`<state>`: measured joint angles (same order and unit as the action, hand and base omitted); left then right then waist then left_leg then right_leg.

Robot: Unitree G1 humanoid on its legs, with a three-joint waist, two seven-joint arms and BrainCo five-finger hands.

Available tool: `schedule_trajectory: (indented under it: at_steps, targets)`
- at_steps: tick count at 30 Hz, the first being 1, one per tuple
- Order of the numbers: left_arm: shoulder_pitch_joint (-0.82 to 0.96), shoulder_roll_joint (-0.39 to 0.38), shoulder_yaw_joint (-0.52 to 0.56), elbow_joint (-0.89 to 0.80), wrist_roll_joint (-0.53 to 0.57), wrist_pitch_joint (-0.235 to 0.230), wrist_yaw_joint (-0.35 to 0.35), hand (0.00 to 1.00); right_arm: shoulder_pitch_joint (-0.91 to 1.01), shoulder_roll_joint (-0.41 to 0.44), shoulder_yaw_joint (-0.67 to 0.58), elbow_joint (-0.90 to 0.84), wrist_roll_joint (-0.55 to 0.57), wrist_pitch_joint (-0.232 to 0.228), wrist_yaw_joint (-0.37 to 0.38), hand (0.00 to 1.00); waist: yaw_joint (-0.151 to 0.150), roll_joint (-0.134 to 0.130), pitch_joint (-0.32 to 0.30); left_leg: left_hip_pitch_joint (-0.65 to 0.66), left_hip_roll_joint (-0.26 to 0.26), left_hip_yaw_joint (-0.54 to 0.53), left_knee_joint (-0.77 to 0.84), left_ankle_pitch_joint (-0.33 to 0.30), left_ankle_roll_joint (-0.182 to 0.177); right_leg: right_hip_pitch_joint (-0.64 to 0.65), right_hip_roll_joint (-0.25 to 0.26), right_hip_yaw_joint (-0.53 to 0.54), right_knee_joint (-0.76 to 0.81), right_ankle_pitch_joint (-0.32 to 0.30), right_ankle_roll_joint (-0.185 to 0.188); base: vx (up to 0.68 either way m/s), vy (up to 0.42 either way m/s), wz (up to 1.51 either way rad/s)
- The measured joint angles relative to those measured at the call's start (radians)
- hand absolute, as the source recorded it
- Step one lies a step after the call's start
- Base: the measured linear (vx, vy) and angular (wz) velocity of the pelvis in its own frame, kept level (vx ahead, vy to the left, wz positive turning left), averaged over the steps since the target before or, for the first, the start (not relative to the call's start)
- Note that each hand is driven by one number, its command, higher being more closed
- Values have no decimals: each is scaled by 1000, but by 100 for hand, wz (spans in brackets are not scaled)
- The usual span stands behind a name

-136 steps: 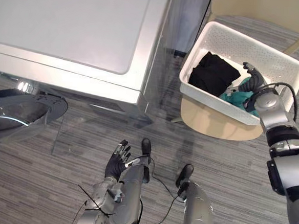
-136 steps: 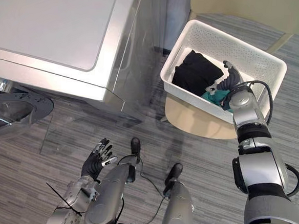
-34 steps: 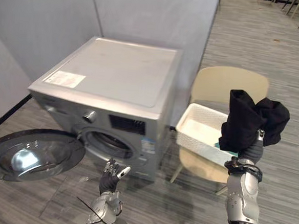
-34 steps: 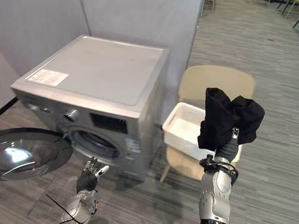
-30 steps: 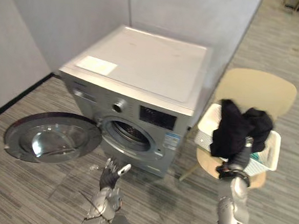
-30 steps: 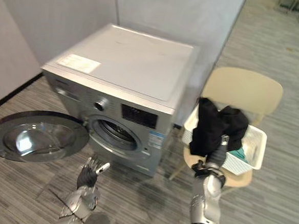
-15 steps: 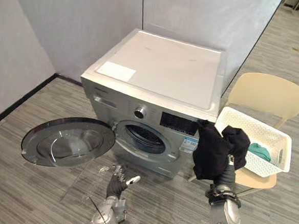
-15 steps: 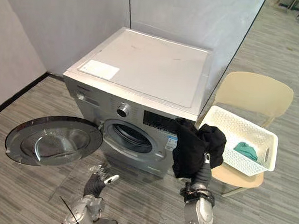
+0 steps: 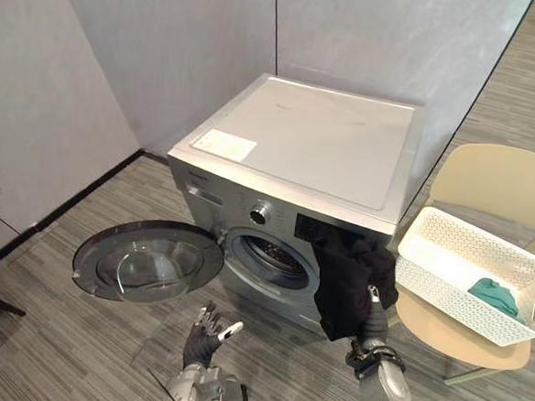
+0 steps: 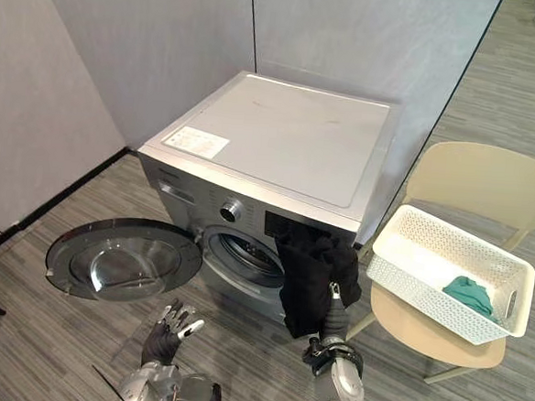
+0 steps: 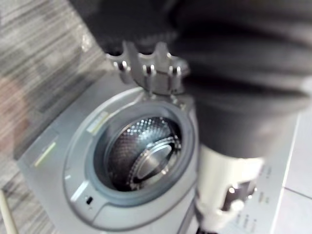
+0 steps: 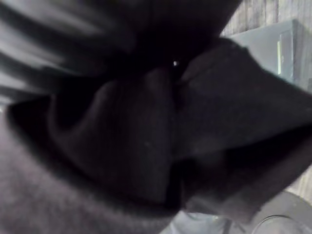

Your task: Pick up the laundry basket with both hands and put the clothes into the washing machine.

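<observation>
at the left of the head views the round door (image 9: 148, 261) of the washing machine (image 9: 317, 149) hung wide open, swung out low over the grey striped floor (image 9: 38, 331). at the lower centre the left hand (image 9: 205, 329) was raised with its fingers spread apart and straight, holding nothing; its wrist view showed those fingers (image 11: 146, 68) in a row in front of the drum opening (image 9: 272, 260). the drum opening sat in the middle of the frame, below the machine's control panel. just right of it, the right hand (image 10: 335, 317) was lifted from the lower edge with its fingers clamped on a black garment (image 9: 349, 280), which hung bunched in front of the machine's right front corner and was not in the drum. the right wrist view showed dark folds of that cloth up close. at the right, the white laundry basket (image 9: 445, 291) rested on the seat of a beige chair (image 9: 494, 184), well apart from both hands, with a teal cloth (image 9: 493, 295) lying in its far end
</observation>
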<state>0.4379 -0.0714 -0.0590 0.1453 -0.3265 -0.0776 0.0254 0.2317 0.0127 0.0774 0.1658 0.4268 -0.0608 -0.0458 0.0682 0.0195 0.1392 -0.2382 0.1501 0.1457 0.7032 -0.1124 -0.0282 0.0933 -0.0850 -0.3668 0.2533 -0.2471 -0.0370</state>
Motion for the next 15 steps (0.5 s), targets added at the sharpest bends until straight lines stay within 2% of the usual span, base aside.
schedule_trajectory:
  at_steps: [1,3,4,5,6,7,8,10,12,13,15]
  targets:
    - [0,-2,8,2,-6,1,0,0,-33,0,2,60,-20,9,-3,100,2,-5,1,-6,16,-11,-51,-25,-6,-18,-1,16,0,4,1,-23,78,-16]
    - [2,1,-4,2,-8,2,0,0,-69,-1,6,131,-43,22,-9,100,-1,-7,2,25,21,-24,-204,-22,-13,-34,-9,21,1,15,17,58,134,-22]
    - [1,3,-16,3,-8,2,-1,0,-88,-4,9,177,-55,27,-14,100,-3,1,-2,59,15,-32,-298,-1,-37,-45,-6,28,7,16,20,95,183,-19]
    - [-4,4,-18,5,-8,2,-1,0,-99,-4,10,200,-59,28,-16,100,-5,5,-3,74,14,-31,-329,-8,-50,-48,-3,29,12,15,29,123,208,3]
    - [-29,11,-18,14,-8,2,-1,0,-123,-1,9,248,-66,32,-18,100,-11,-2,3,90,-5,-34,-362,-11,-55,-53,-15,30,11,20,41,114,223,23]
    - [-52,24,-23,14,-8,1,-2,0,-138,-1,10,271,-79,40,-18,100,-9,-22,22,89,-25,-35,-366,-11,-55,-53,-34,31,13,21,53,98,218,26]
    - [-58,31,-23,16,-8,2,-2,0,-148,-2,10,284,-90,41,-18,100,-7,-29,30,89,-35,-34,-363,-11,-55,-53,-44,30,16,20,61,69,213,18]
    - [-67,50,-36,24,-8,2,-4,0,-192,-13,6,326,-104,43,-20,100,-3,-29,54,77,-72,-39,-323,-10,-53,-53,-90,29,43,16,71,55,199,13]
    - [-70,66,-38,24,-8,-2,-5,0,-247,-22,3,365,-107,43,-21,100,0,-9,87,71,-89,-40,-298,-10,-51,-62,-112,37,70,9,84,-2,150,4]
    - [-73,75,-39,22,-16,-6,-3,0,-320,-31,3,404,-107,42,-29,100,0,12,120,45,-97,-40,-274,-18,-36,-89,-128,39,102,-1,99,-85,109,3]
    - [-84,83,-39,18,-17,-7,-1,0,-414,-42,-2,456,-110,43,-45,100,1,40,158,-8,-98,-42,-270,-17,-31,-157,-135,41,143,-4,105,-142,89,3]
